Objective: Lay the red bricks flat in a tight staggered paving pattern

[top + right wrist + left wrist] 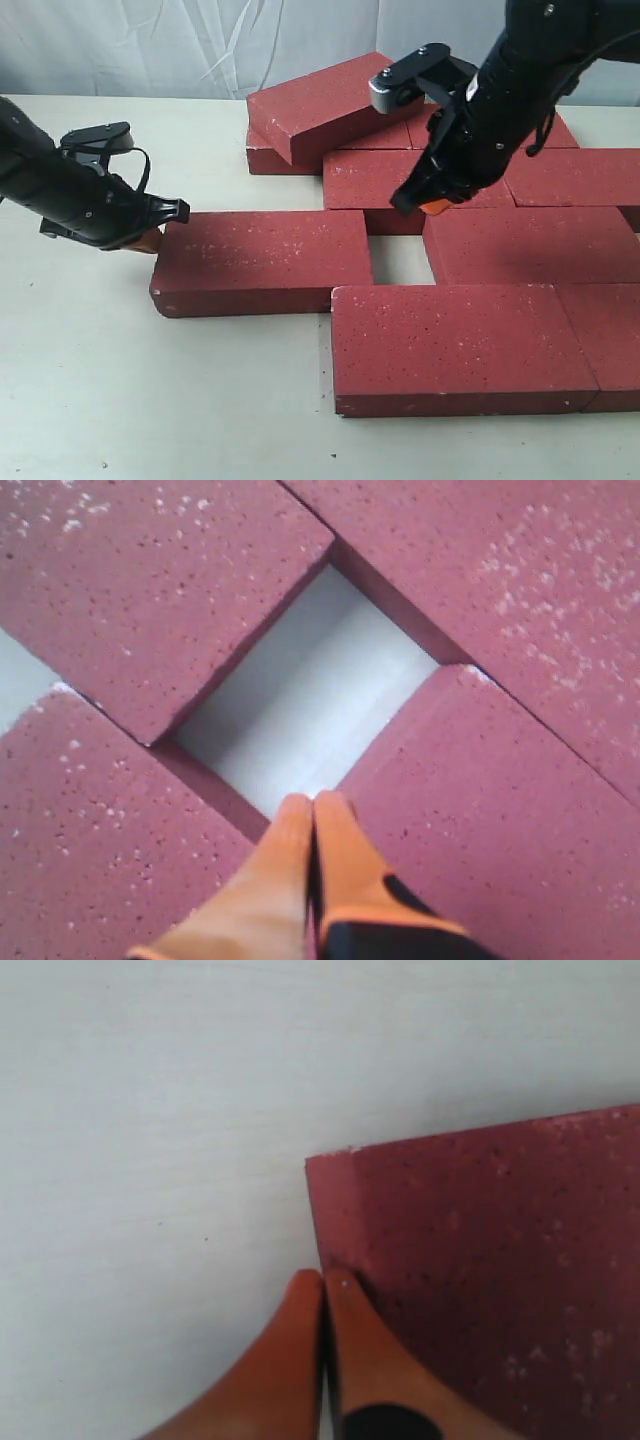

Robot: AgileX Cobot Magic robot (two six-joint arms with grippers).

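Observation:
Several dark red bricks lie flat on the white table [90, 400]. One brick [262, 260] sits at the left of the group, apart from the paved rows by a small bare gap [400, 258]. My left gripper [150, 240] is shut, its orange fingertips [322, 1278] pressed against that brick's left end [480, 1260]. My right gripper [432, 206] is shut too and hovers over the gap [310, 705], above the brick edges around it. At the back, one brick [330, 105] lies tilted on top of another.
Bare white table stretches to the left and front. A pale crinkled backdrop [150, 45] closes the far side. Paved bricks [460, 345] fill the right half, running off the right edge.

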